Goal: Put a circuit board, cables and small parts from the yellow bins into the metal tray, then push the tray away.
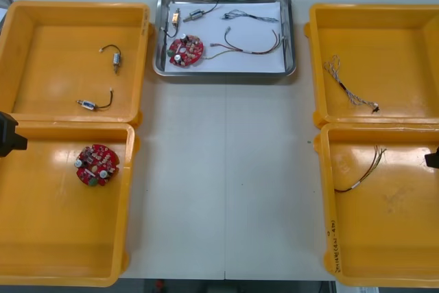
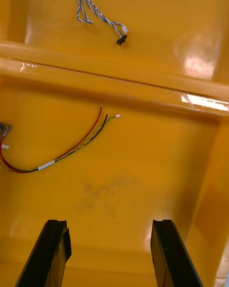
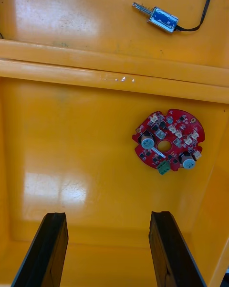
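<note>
The metal tray (image 1: 289, 32), white inside, stands at the table's far middle. It holds a red circuit board (image 1: 185, 51), small metal parts (image 1: 195, 14), a twisted cable (image 1: 250, 15) and a red and yellow cable (image 1: 255, 46). My left gripper (image 1: 8, 135) (image 3: 109, 215) hangs open over the near left yellow bin (image 1: 41, 252), short of a second circuit board (image 1: 97, 165) (image 3: 169, 141). My right gripper (image 1: 433, 158) (image 2: 109, 222) is open over the near right bin (image 1: 398, 252), with a red and yellow cable (image 2: 71, 151) (image 1: 360, 173) beyond its fingers.
The far left bin (image 1: 62, 32) holds two small metal parts with black leads (image 1: 114, 57) (image 1: 92, 103) (image 3: 164, 19). A twisted blue and white cable (image 1: 350, 88) (image 2: 98, 12) lies in the far right bin (image 1: 384, 32). Bare table runs between the bins in front of the tray.
</note>
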